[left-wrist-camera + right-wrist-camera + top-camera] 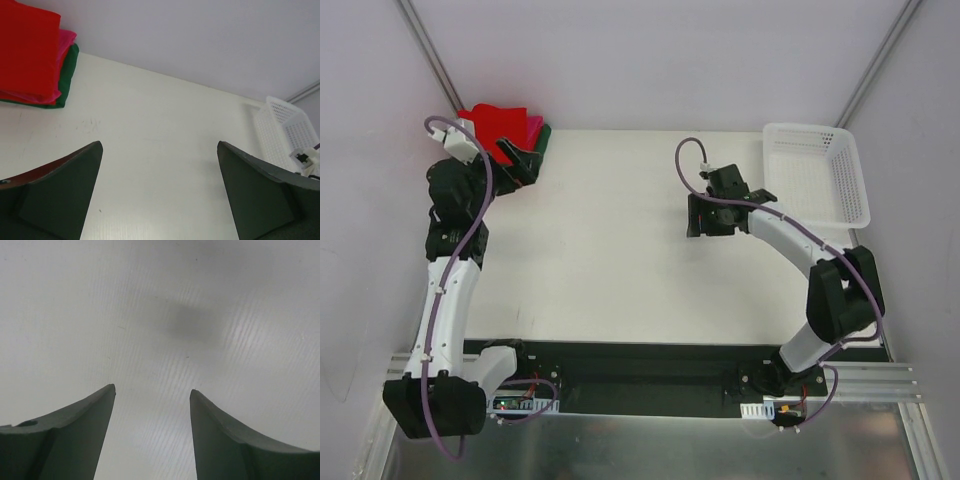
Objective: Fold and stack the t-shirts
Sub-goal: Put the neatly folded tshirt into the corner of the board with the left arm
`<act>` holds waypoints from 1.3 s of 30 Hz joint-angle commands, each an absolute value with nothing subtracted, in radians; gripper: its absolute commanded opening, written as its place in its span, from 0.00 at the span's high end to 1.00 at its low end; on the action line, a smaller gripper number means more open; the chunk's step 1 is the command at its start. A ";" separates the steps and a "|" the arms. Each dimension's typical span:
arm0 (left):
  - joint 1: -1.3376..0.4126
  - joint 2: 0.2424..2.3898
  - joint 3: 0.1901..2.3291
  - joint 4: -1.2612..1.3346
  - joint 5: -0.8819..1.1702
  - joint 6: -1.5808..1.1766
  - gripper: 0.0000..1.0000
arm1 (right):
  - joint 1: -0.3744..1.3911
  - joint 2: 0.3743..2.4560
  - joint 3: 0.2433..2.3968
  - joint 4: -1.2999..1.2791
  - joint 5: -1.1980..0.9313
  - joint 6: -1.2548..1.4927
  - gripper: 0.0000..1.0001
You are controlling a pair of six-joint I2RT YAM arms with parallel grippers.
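You are looking at a white counter [620, 250] that is filling the middle of an enclosure, with pale grey walls [650, 60] rising behind it and on both sides. Thin metal rails [430, 60] are running along the back corners, and a black strip [640, 365] is carrying both arm bases at the near edge.

The t-shirts [30, 55] are sitting folded in one stack at the far left corner of the counter, close against the wall: bright red on top, magenta pink under it, dark green at the bottom. A white lattice basket [815, 170] is resting at the far right corner.

Your left end effector [159, 143] is held high above the counter, spread wide and holding nothing. Your right end effector [152, 388] is hovering over bare counter toward the basket side, its fingers parted and gripping nothing, and it is casting a soft grey shadow on the ribbed surface.
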State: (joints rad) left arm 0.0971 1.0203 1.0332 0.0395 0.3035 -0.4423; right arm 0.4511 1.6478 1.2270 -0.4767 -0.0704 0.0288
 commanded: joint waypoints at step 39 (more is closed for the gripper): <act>-0.302 0.986 0.623 0.029 -0.284 -0.357 0.01 | 0.489 1.108 0.861 -0.353 0.261 -0.011 0.34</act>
State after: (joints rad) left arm -0.2951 1.0126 0.6388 -0.0132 -0.2352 -0.3492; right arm 0.4801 1.1477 0.8776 -0.3622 0.2317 -0.0261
